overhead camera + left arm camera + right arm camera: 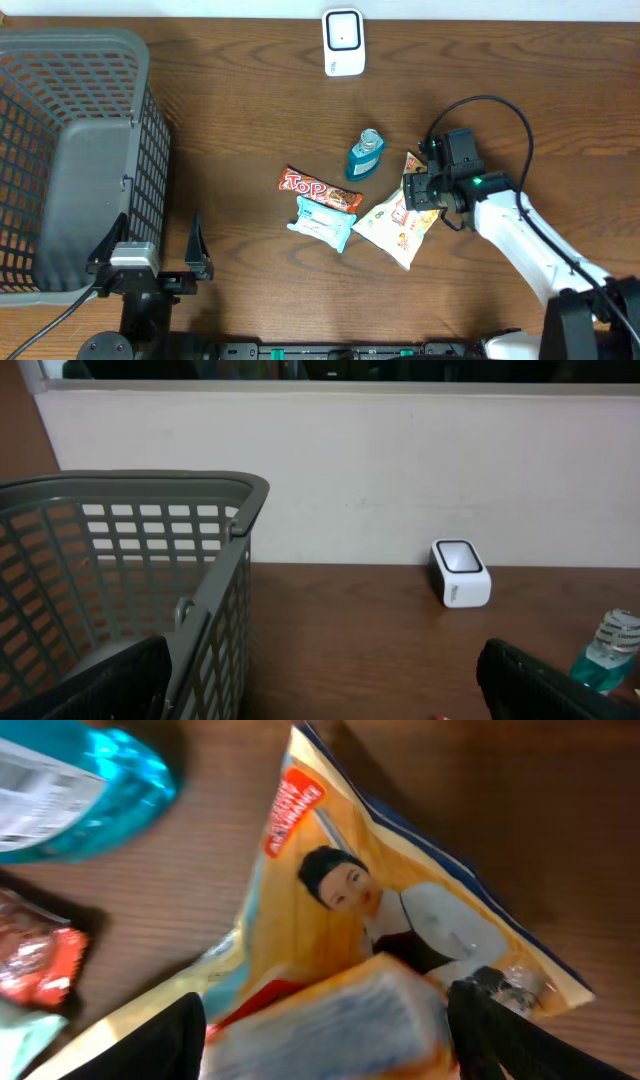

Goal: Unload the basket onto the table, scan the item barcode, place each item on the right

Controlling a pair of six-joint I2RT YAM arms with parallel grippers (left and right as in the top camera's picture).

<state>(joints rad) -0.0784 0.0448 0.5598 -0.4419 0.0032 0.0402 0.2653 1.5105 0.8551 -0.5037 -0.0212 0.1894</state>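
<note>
**Overhead view:** fixed above the table (pixel 250 110) and looking straight down. It sits far enough off to take in the whole work area, from the basket (pixel 150 170) on the left to the right arm (pixel 515 228).

**Left wrist view:** set well above the table, facing level toward the back wall (pixel 400 470). The left gripper (pixel 320 665) frames the bottom corners. This view shares the basket, the white scanner (pixel 460 572) and the blue bottle (pixel 608 648) with the overhead view.

**Right wrist view:** very near, looking steeply down between the fingers of the right gripper (pixel 325 1030) onto the snack bag (pixel 400 920), which fills the frame. The bottle, the bag and the red wrapper (pixel 35 960) also appear overhead.
</note>
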